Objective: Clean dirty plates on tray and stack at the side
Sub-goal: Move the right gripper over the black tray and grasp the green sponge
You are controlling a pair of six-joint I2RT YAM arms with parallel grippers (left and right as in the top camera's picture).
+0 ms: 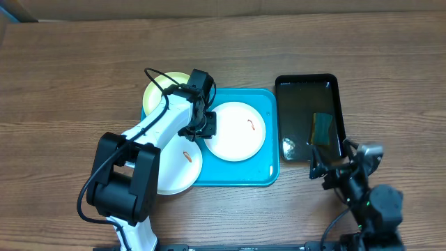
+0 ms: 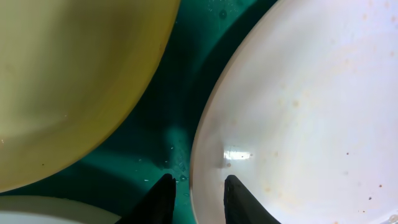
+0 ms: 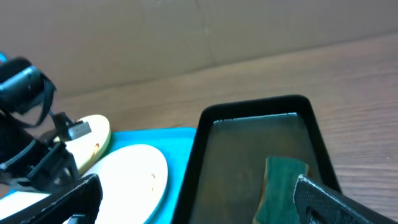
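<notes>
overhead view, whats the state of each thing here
tray, holding three plates
centre white plate, orange smear
near white plate, orange smear, overhangs tray's edge
yellow-green plate, partly hidden by left arm
black tray, holding sponge
sponge, untouched
left gripper, open astride centre white plate's rim
right gripper, open, empty
</notes>
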